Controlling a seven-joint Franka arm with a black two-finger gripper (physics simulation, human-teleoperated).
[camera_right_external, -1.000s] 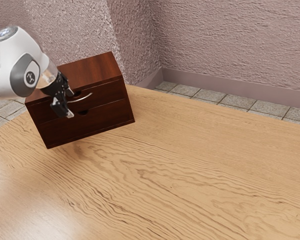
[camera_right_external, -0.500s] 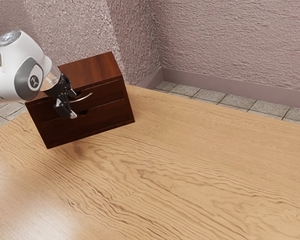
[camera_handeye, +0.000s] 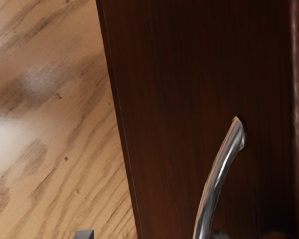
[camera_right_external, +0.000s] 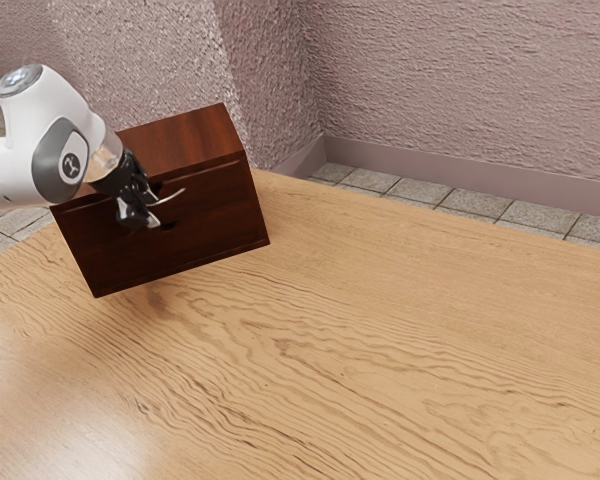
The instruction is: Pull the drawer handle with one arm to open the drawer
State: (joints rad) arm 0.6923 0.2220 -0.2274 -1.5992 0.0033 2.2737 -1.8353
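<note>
A simulated Franka arm (camera_right_external: 40,150) reaches in from the exterior view's left and puts its black gripper (camera_right_external: 143,212) against the front of a dark wooden cabinet (camera_right_external: 205,225) at the silver drawer handle (camera_right_external: 170,194). The hand meets the handle at the end nearer the arm. The rest of the curved bar runs on across the upper part of the cabinet front.

In the wrist view the handle (camera_handeye: 220,169) bows out from the dark cabinet front (camera_handeye: 189,74) and runs down between the fingers. One grey fingertip (camera_handeye: 84,234) stands off to the side over the table (camera_handeye: 45,149), clear of the bar. The fingers are therefore only partly open, with the handle between them but not pinched from both sides.

The drawer front looks level with the rest of the cabinet face in the exterior view, and the seam around it is too faint to trace.

The cabinet stands on the light, wavy-grained table (camera_right_external: 380,350) near its far edge, turned at an angle so one front corner points down the table. Behind the cabinet a rough pinkish wall (camera_right_external: 460,70) forms a corner, and grey floor tiles (camera_right_external: 500,205) run along the wall's foot beyond the table edge.
</note>
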